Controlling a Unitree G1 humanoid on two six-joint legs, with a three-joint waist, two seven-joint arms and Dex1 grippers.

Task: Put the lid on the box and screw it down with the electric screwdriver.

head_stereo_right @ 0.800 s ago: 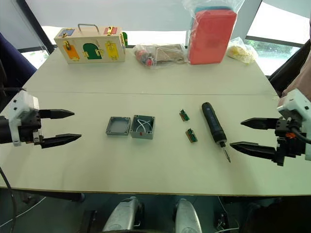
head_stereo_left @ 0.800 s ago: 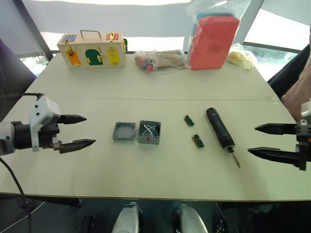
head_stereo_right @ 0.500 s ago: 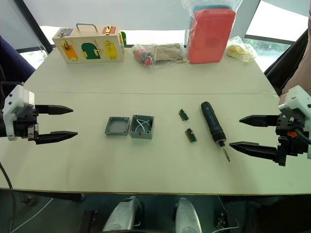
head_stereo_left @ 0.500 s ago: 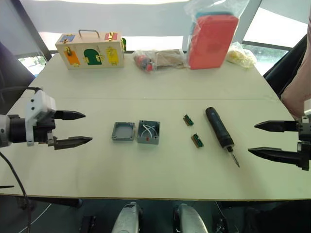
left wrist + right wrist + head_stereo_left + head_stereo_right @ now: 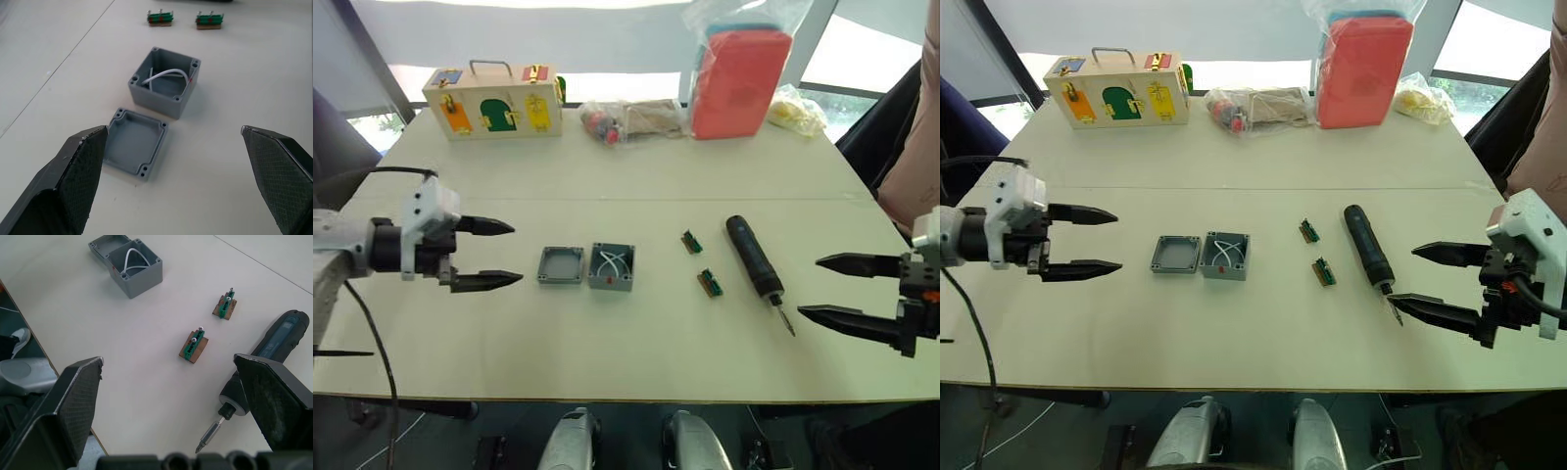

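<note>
Lid [image 5: 562, 264] sits hollow-up, beside the box [image 5: 613, 266], centre frame on the bench [image 5: 607, 176]; likely needs flipping. Left end effector [image 5: 499, 254] spread wide, lined up on the lid; right end effector [image 5: 832, 289] spread beside the electric screwdriver [image 5: 756, 265].

1. You won't find any readable text, label, brand, number or sign anywhere here.
2. The electric screwdriver [image 5: 281, 335] shows you a bluish panel on its body, but nothing on it can be read.

The pale table [image 5: 636, 186] carries the lid [image 5: 562, 264] beside the box [image 5: 613, 266], two green connector strips [image 5: 702, 262], the electric screwdriver [image 5: 755, 260], a wooden box [image 5: 495, 100], a red case [image 5: 741, 83] and bags [image 5: 636, 119].
</note>
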